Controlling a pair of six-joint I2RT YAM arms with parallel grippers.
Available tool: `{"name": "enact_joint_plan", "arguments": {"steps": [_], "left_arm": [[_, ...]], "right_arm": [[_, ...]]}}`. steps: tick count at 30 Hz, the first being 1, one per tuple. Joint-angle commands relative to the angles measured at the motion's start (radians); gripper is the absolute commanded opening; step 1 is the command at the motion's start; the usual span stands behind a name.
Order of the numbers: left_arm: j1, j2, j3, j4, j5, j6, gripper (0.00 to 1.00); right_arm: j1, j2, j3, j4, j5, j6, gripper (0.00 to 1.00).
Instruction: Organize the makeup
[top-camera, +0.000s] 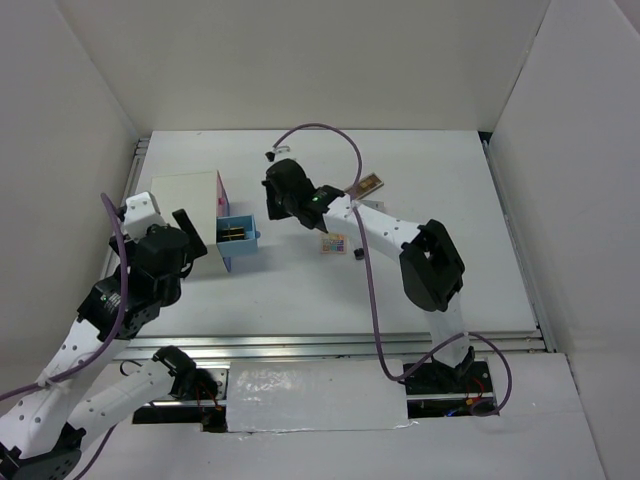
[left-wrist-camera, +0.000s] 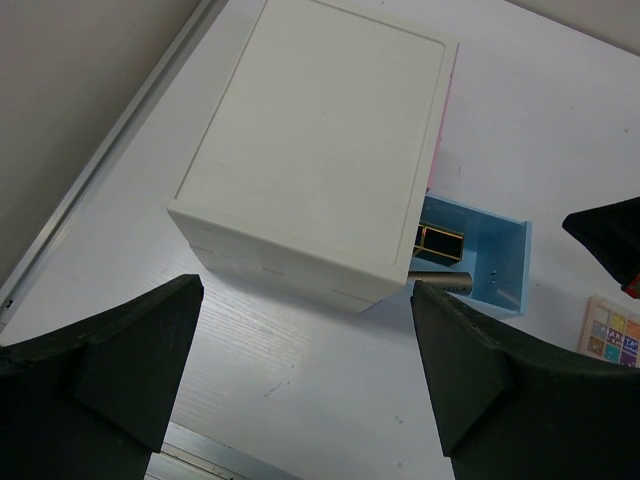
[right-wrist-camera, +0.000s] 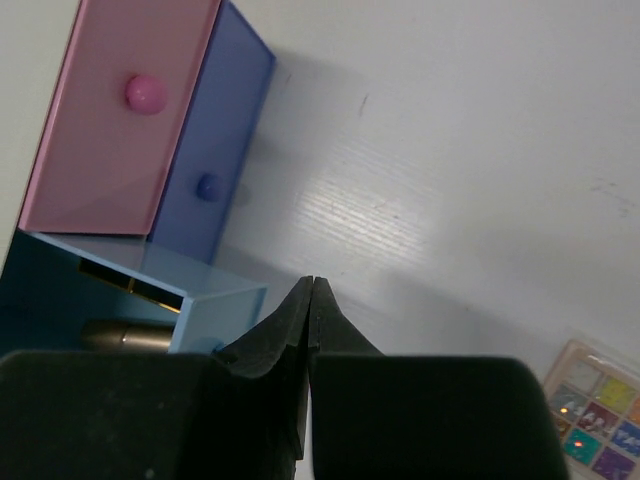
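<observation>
The light blue drawer (top-camera: 240, 243) of the white box (top-camera: 185, 197) stands pulled out, with a gold lipstick tube (left-wrist-camera: 446, 282) and a black-gold tube (left-wrist-camera: 441, 242) lying inside. My right gripper (right-wrist-camera: 312, 286) is shut on nothing, its tips just off the open drawer's corner (right-wrist-camera: 225, 300). It hovers right of the box (top-camera: 272, 208). On the table lie a multicoloured palette (top-camera: 333, 243), a small black item (top-camera: 358, 254), a brown palette (top-camera: 366, 184) and a pale grey flat item. My left gripper (left-wrist-camera: 305, 300) is open and empty, on the near side of the box (left-wrist-camera: 310, 150).
The box also has a shut pink drawer (right-wrist-camera: 125, 110) and a shut darker blue drawer (right-wrist-camera: 215, 150), each with a round knob. White walls close in the table on three sides. A metal rail (top-camera: 330, 345) runs along the near edge.
</observation>
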Motion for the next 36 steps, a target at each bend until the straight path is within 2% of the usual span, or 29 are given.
{"name": "enact_joint_plan", "arguments": {"steps": [1, 10, 36], "left_arm": [[0.003, -0.008, 0.008, 0.019, -0.013, 0.016, 0.99], [0.003, -0.010, 0.006, 0.020, -0.012, 0.017, 0.99], [0.003, -0.007, 0.005, 0.023, -0.010, 0.022, 0.99]], "right_arm": [[0.026, 0.020, 0.066, -0.027, -0.071, 0.082, 0.00], [0.060, 0.038, 0.072, -0.001, -0.272, 0.134, 0.00], [0.094, 0.199, 0.224, 0.070, -0.506, 0.261, 0.00]]}}
